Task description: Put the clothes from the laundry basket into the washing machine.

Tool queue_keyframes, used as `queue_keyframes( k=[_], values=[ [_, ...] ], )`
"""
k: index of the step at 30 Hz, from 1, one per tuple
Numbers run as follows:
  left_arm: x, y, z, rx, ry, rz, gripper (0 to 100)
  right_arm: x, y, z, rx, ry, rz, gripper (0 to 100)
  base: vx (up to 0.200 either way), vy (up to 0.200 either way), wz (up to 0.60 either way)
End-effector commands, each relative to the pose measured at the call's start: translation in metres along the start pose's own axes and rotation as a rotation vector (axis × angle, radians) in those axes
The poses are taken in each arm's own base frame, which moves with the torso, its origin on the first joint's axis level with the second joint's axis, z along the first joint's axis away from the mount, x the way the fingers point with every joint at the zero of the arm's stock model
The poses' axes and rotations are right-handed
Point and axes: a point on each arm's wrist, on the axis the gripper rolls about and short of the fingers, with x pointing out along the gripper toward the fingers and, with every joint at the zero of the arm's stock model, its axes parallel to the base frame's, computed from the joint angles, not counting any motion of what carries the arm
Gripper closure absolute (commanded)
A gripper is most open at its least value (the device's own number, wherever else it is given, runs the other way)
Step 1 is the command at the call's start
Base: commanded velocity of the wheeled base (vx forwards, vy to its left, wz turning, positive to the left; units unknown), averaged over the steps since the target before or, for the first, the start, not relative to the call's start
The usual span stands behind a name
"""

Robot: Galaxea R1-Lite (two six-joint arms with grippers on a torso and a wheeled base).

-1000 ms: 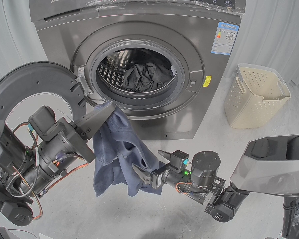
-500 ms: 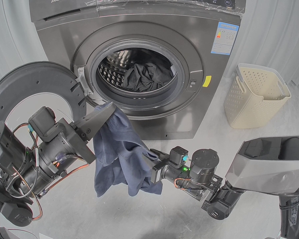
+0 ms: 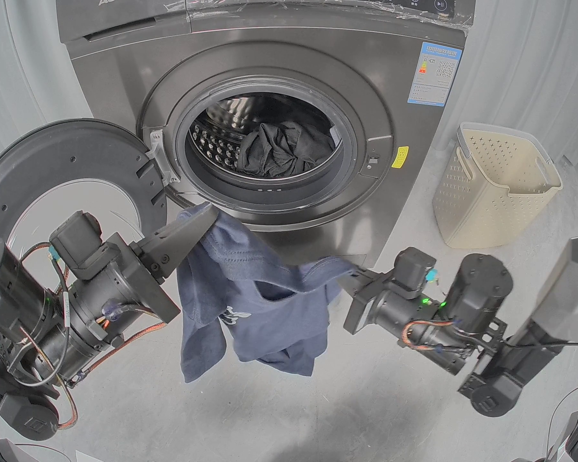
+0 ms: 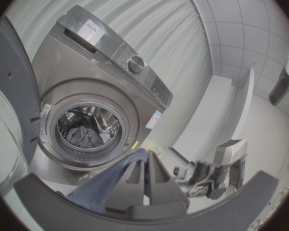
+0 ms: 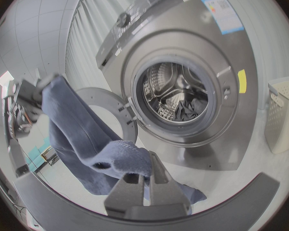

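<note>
A dark blue garment (image 3: 257, 290) hangs stretched between my two grippers in front of the washing machine (image 3: 263, 65). My left gripper (image 3: 202, 216) is shut on its upper corner just below the drum opening (image 3: 266, 145); the same pinch shows close up as left gripper (image 4: 145, 159) on blue garment (image 4: 99, 186). My right gripper (image 3: 350, 277) is shut on another edge, lower and to the right; up close, right gripper (image 5: 147, 170) clamps blue garment (image 5: 118, 158). A black garment (image 3: 279, 149) lies inside the drum.
The round door (image 3: 64, 162) stands swung open on the left, behind my left arm. A cream laundry basket (image 3: 494, 184) stands on the floor right of the machine, its inside looking bare. Grey floor (image 3: 366, 405) lies in front.
My right gripper shut on the garment's edge and pulled it up and to the right, spreading the cloth. The left gripper shifted slightly, holding its corner.
</note>
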Motion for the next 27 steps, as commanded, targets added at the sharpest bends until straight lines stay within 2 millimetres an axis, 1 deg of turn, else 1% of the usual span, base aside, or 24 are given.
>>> queue_keyframes(
  k=[1, 3, 5, 7, 9, 12, 15, 21, 25, 27],
  values=[
    [-0.007, 0.002, 0.005, 0.017, -0.015, 0.016, 100, -0.052, 0.006, 0.064, 0.005, -0.149, 0.024, 100, 0.0, 0.0, 0.0],
    [-0.008, 0.004, 0.005, 0.025, -0.013, 0.025, 100, -0.053, 0.006, 0.067, 0.005, -0.16, 0.025, 100, 0.0, 0.0, 0.0],
    [-0.007, 0.006, 0.006, 0.042, -0.018, 0.033, 100, -0.049, 0.002, 0.074, -0.006, -0.192, -0.001, 100, 0.0, 0.0, 0.0],
    [-0.007, 0.006, 0.006, 0.042, -0.018, 0.033, 100, -0.049, 0.002, 0.074, -0.006, -0.192, -0.001, 100, 0.0, 0.0, 0.0],
    [-0.009, 0.012, 0.005, 0.065, -0.011, 0.057, 100, -0.044, -0.013, 0.087, -0.021, -0.256, -0.05, 100, 0.0, 0.0, 0.0],
    [-0.008, 0.012, 0.005, 0.075, -0.007, 0.059, 100, -0.04, -0.019, 0.096, -0.028, -0.295, -0.073, 100, 0.0, 0.0, 0.0],
    [-0.008, 0.013, 0.005, 0.079, -0.01, 0.065, 100, -0.038, -0.02, 0.098, -0.027, -0.31, -0.084, 100, 0.0, 0.0, 0.0],
    [-0.01, 0.018, 0.009, 0.108, -0.022, 0.086, 100, -0.032, -0.017, 0.108, -0.024, -0.359, -0.09, 100, 0.0, 0.0, 0.0],
    [-0.009, 0.017, 0.013, 0.112, -0.04, 0.08, 100, -0.032, -0.018, 0.111, -0.025, -0.37, -0.091, 100, 0.0, 0.0, 0.0],
    [-0.008, 0.012, 0.021, 0.118, -0.074, 0.062, 100, -0.031, -0.018, 0.117, -0.027, -0.394, -0.091, 100, 0.0, 0.0, 0.0]
  ],
)
